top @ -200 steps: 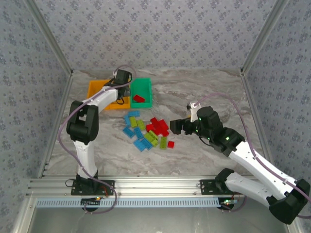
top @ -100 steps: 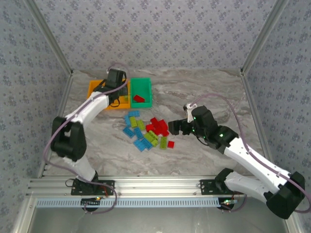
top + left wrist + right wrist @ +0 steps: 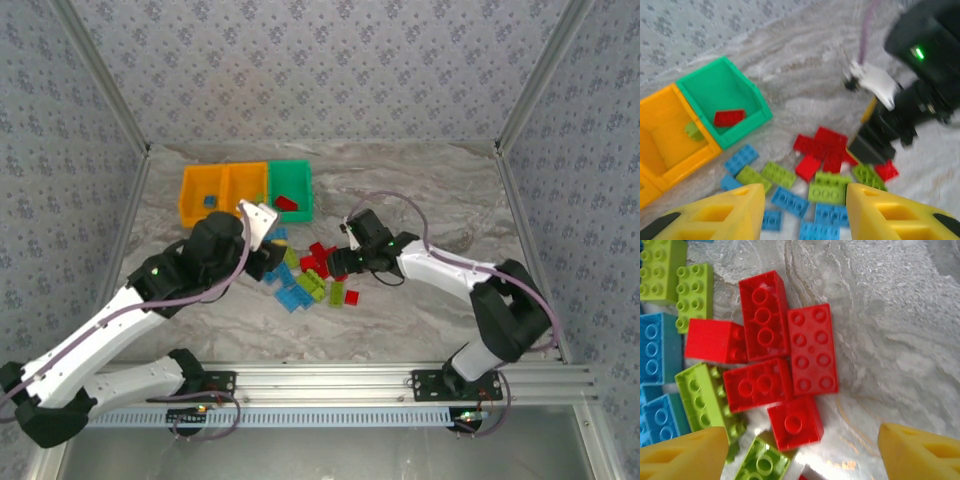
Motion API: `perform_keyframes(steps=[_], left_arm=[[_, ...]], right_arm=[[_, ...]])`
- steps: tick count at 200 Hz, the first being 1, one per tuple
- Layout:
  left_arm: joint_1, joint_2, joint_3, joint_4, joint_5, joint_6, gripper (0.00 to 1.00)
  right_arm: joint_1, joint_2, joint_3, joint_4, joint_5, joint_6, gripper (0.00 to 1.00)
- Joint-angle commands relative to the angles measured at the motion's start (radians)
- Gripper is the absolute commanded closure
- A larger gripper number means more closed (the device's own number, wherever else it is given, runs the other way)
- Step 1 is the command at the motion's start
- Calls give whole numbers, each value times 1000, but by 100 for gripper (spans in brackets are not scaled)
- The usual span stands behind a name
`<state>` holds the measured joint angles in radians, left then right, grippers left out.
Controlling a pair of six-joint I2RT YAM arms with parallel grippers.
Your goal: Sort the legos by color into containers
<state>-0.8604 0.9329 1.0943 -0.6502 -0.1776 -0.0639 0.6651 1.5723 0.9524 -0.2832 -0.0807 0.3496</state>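
Two grippers partly open, both empty: left gripper (image 3: pixel 805 215) and right gripper (image 3: pixel 802 450) hover above lego pile (image 3: pixel 310 270) near green bin (image 3: pixel 290 170); one red brick (image 3: pixel 287 203) inside bin.

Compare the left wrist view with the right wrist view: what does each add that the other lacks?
Left wrist: the green bin holding a red brick, an orange bin with a lime brick inside, and the right arm over the pile. Right wrist: a close-up where studs can be counted, with an upturned red brick apparently hollow side up. Both: the red cluster, lime bricks, blue bricks, marble table, and spread yellow fingers framing the bottom.
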Motion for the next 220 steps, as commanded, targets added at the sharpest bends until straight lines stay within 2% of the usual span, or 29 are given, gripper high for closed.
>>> perform_keyframes(steps=[1,15,27,45,80,93,144,179,193,220], left_arm=[[-5,-35,-73,-130,-4,127,51],[-2,-46,-130,-80,-37,152,48],[2,-22,-113,-109,-29,166,43],[3,5,-108,-118,-77,179,37],[2,-6,-126,-115,-49,194,16],[3,-26,-139,-108,-49,195,12],[3,-66,-163,-105,-88,192,7],[2,-63,-168,-111,-123,195,5],[2,-63,-171,-111,-125,195,5],[2,-66,-174,-112,-143,197,4]], right_arm=[[-33,73,54,52,-43,-14,24],[-59,123,81,50,-80,1,28],[-69,158,103,38,-101,6,31],[-71,187,115,37,-100,7,33],[-73,233,123,37,-115,16,35],[-73,249,125,35,-96,21,37],[-81,322,161,-19,3,10,41],[-89,307,175,-58,143,15,52],[-84,295,181,-50,132,-7,55],[-75,287,207,-65,116,-28,67]])
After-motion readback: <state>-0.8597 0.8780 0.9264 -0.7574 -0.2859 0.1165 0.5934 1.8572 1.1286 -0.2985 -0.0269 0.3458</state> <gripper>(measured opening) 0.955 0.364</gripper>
